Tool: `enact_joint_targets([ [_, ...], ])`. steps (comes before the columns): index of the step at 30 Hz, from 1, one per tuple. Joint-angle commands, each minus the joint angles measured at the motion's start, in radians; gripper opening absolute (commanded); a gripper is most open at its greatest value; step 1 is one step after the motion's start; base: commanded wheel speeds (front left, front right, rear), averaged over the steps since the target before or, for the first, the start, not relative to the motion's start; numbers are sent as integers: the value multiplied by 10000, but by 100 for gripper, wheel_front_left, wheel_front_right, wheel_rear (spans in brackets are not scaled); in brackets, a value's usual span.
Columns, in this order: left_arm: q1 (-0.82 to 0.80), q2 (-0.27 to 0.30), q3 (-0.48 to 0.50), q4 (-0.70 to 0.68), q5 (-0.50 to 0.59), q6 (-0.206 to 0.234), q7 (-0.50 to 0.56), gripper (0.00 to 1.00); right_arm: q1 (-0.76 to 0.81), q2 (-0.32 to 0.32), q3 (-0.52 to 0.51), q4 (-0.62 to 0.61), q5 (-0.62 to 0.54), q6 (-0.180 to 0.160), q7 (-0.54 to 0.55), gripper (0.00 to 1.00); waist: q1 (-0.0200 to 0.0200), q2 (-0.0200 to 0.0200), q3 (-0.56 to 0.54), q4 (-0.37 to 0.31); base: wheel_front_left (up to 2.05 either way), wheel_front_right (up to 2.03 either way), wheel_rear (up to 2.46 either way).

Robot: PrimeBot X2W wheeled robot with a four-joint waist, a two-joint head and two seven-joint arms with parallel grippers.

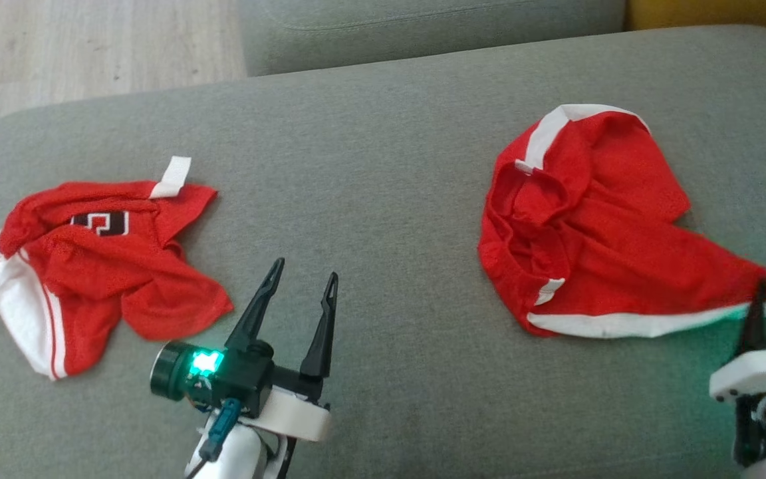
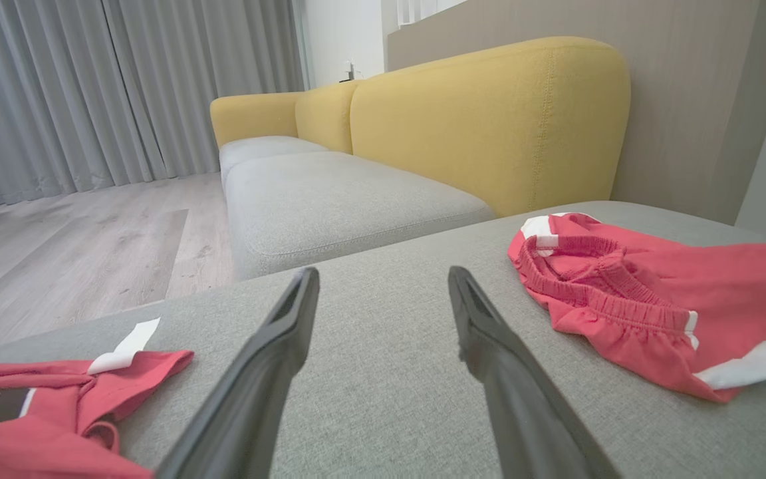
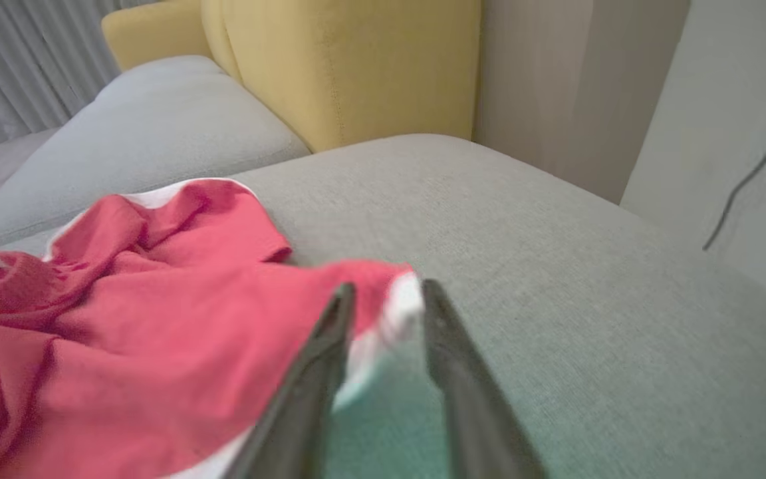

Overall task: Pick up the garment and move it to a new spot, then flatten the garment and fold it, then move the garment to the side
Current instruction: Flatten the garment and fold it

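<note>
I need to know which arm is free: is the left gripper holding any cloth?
No, the left gripper stands wide open, with bare grey cushion between its fingers and no cloth in them.

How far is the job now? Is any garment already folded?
Done: nothing folded yet; the left garment and the right garment both lie rumpled on the grey cushion. In hand: the right pincer sits at the right garment's white-hemmed corner; whether it grips is unclear. The left pincer stands open over the cushion. Left: flattening, folding, moving aside.
</note>
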Motion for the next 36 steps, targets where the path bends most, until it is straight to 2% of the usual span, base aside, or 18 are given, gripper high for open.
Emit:
enact_joint_targets([
  [1,-231,-29,243,-310,-81,9,-44,100,-272,-68,513,-574,-110,-7,-339,100,0,0,21,147,0,0,0],
  [7,-215,-36,207,-213,-75,-16,-44,100,-142,-68,2632,-1512,629,-7,-687,100,0,0,10,430,0,0,0],
  [11,-245,-41,153,-179,-49,-58,-44,100,157,-68,4082,-1396,1364,-7,-402,100,0,0,60,715,0,0,0],
  [14,-242,-43,110,-148,-32,-62,-44,100,55,-68,4353,-1033,1837,-7,-184,100,0,0,111,882,0,0,0],
  [27,-284,-50,-52,-39,-46,-75,-44,100,-698,-68,4874,688,2516,-7,409,100,0,0,346,1419,0,0,0],
  [28,-293,-51,-58,-38,-51,-73,-44,100,-734,-68,4931,789,2564,-7,419,97,0,0,360,1441,0,0,0],
  [29,-304,-51,-62,-39,-56,-70,-44,100,-772,-68,4987,870,2607,-7,417,61,0,0,379,1458,0,0,0],
  [30,-317,-51,-61,-40,-61,-65,-44,100,-813,-68,5039,938,2656,-7,404,18,0,0,398,1470,0,0,0],
  [31,-332,-52,-56,-39,-67,-59,-44,100,-859,-68,5083,998,2694,-7,382,0,0,0,413,1478,0,0,0],
  [36,-380,-53,-35,-33,-88,-26,-44,100,-1141,-68,5321,1127,2858,-7,120,0,0,0,449,1475,0,0,0],
])
